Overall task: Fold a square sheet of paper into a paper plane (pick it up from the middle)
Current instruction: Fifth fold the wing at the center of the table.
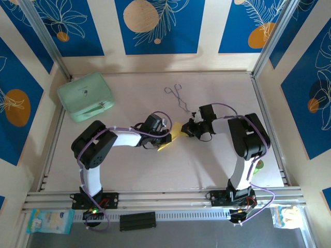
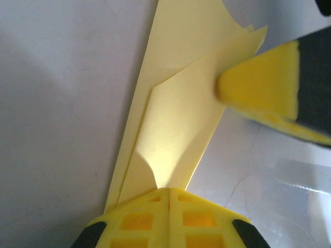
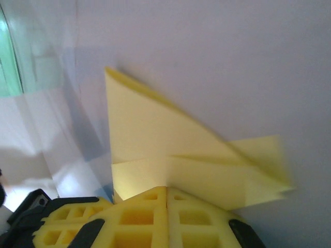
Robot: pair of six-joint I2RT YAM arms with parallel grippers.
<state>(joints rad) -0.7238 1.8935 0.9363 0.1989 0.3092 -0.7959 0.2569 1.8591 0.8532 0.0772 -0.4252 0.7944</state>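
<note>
Mid-table, we see the left gripper (image 2: 168, 192) pinched shut on one end of the half-folded yellow sheet of paper (image 1: 174, 134) and the closed right gripper pressing on top of it, where, we judge, any hard pull could tear the thin sheet or spring its creases, the tongs (image 1: 180, 99) lying beyond.

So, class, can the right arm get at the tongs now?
Likely within reach: the tongs lie just beyond the right gripper, nothing between, but it is pressing on the paper.
</note>
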